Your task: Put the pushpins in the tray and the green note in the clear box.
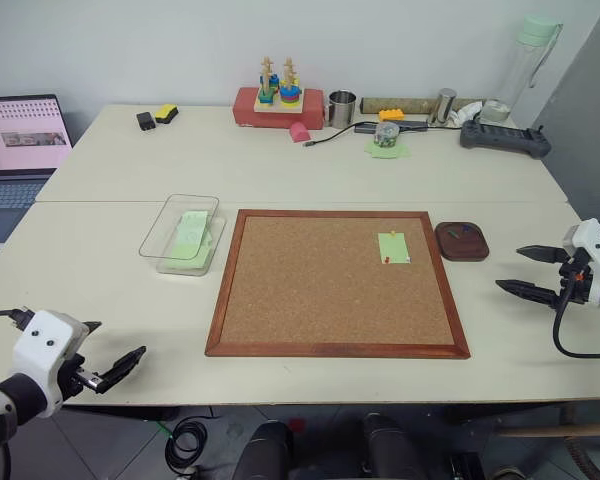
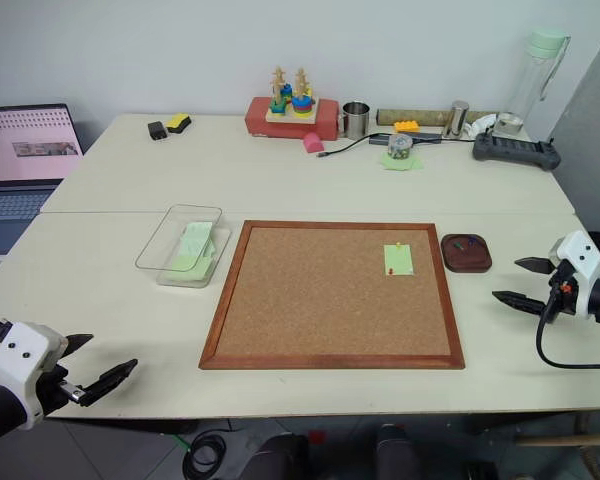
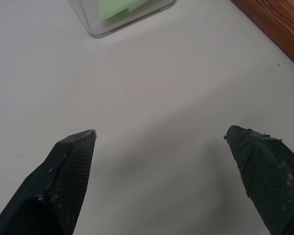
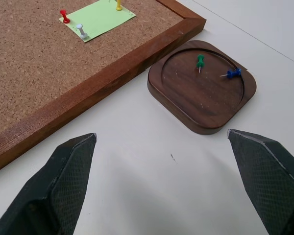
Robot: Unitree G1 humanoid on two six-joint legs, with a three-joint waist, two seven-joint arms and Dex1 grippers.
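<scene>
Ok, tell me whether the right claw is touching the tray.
Apart. In the right wrist view a strip of bare table separates the open right claw from the tray; neither fingertip reaches its rim.

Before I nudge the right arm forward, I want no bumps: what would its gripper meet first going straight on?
Probably the tray, lying just ahead of the open right gripper; the corkboard frame sits beside that line.

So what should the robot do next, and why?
Probably reach the open right gripper over to the green note and pull a pin, maybe the red one. Three pins hold the note to the corkboard, so it can't go to the clear box yet. The tray beside that gripper already holds a green pin and a blue one.
</scene>
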